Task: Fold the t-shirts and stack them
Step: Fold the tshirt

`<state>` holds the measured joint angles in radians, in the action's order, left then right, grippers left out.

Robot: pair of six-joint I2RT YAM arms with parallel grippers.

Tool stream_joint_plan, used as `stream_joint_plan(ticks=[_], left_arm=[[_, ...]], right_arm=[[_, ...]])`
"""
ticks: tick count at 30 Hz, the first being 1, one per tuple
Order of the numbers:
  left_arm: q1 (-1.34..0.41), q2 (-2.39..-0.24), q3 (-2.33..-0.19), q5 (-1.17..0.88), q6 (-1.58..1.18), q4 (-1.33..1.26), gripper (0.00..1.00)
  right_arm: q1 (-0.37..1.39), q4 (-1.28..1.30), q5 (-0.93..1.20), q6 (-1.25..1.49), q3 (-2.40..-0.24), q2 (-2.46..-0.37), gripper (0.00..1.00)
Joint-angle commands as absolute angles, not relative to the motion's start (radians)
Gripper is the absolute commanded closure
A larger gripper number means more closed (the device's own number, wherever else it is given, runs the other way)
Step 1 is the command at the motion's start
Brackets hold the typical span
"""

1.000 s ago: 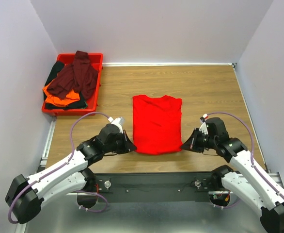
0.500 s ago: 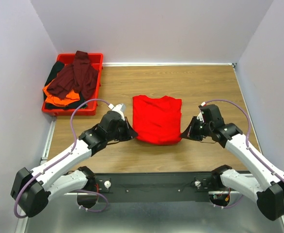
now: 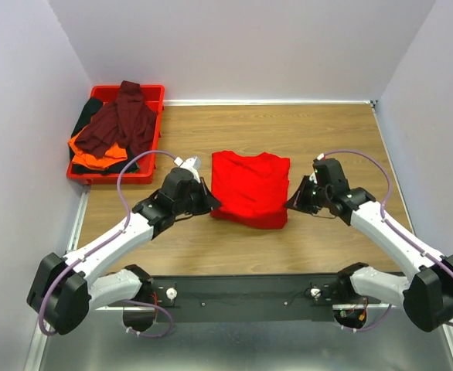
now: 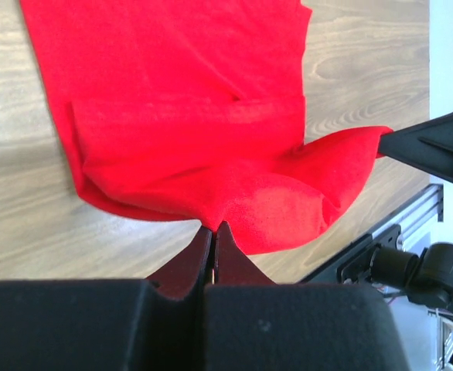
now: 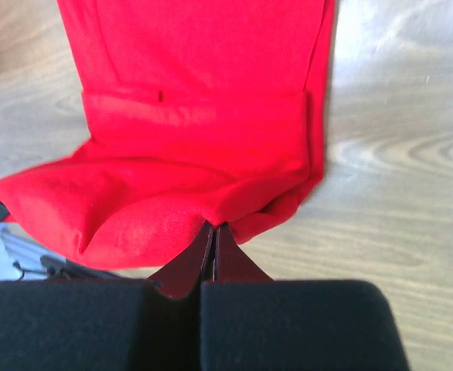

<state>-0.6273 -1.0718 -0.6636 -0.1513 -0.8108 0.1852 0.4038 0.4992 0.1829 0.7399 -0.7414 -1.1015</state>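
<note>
Hem corners clamped, one each, by left gripper (image 3: 210, 205) and right gripper (image 3: 291, 205) — bright red t-shirt (image 3: 250, 182) extends lengthwise ahead, toward the table's (image 3: 327, 131) far edge.

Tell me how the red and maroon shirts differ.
The red shirt is bright; the maroon shirt is dark. The red shirt lies smooth on the table; the maroon shirt sits crumpled in the tray. The left claw and right claw pinch the red shirt's near edge; none touches the maroon shirt. Both are cloth.
</note>
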Motion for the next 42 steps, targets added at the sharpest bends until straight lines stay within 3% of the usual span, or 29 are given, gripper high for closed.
stream_joint_plan(ticks=[1, 27, 42], left_arm=[[-0.598, -1.118, -0.692, -0.181, -0.792, 0.121, 1.0], [-0.463, -1.354, -0.968, -0.212, -0.712, 0.117, 1.0], [-0.437, -1.62, -1.15, -0.225, -0.741, 0.048, 1.0]], right_arm=[[0.405, 0.428, 0.104, 0.732, -0.808, -1.134, 0.99], [0.384, 0.39, 0.005, 0.667, -1.069, -1.419, 1.0], [0.288, 0.351, 0.044, 0.65, -1.19, -1.601, 1.0]])
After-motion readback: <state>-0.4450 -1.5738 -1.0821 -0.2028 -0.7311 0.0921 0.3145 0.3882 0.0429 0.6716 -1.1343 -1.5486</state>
